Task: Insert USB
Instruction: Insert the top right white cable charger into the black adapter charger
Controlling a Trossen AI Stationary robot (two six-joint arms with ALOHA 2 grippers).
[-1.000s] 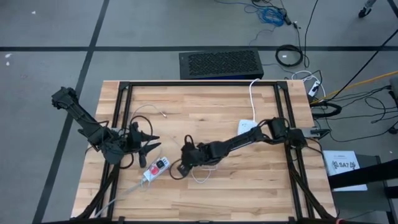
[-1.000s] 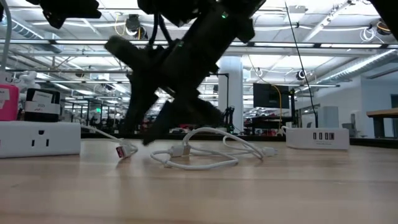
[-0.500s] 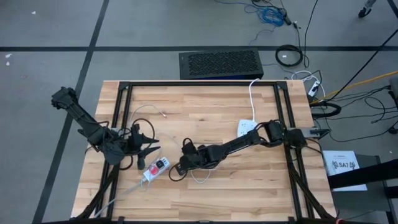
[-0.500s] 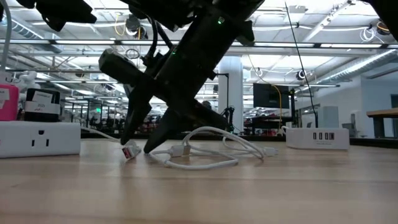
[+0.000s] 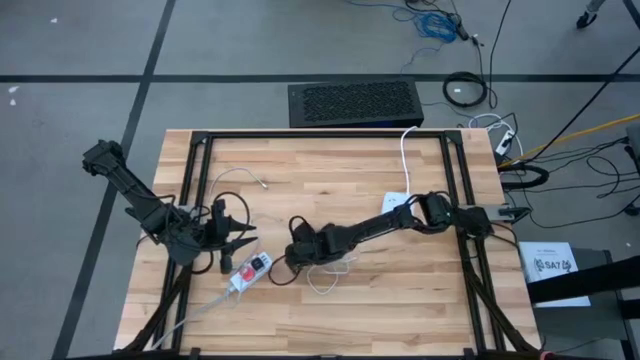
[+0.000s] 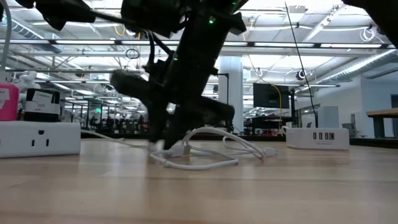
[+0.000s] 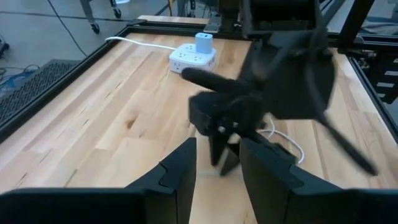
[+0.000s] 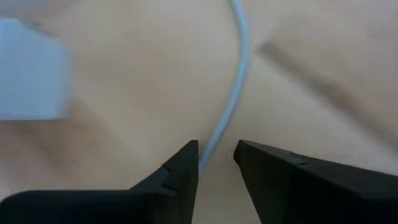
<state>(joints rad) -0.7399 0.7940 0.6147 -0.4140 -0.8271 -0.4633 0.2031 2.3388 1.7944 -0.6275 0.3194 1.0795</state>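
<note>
A white USB cable lies in loose loops on the wooden table; in the low view its loops arch up off the boards. My right gripper points steeply down at the cable's left end, fingertips at the table. In the right wrist view one strand runs into the narrow gap between its fingers. The cable's plug is hidden. My left gripper hovers open and empty left of it, by a white power strip with a red cube plug. My right gripper stands astride one strand of the white cable, coming from above and slanting toward the table's left. The strand lies on the table and runs along between the fingers. Whether the fingers touch it I cannot tell.
A white charging hub with a blue plug sits right of centre, its white lead running to the far edge. A thin pale cable curls at the left. Bare boards lie near the front edge.
My right gripper has tipped more steeply down and sunk onto the cable's left end, and its fingers stand closer together than before. The small red-tipped plug that lay beside its fingers in the low view no longer shows there.
</note>
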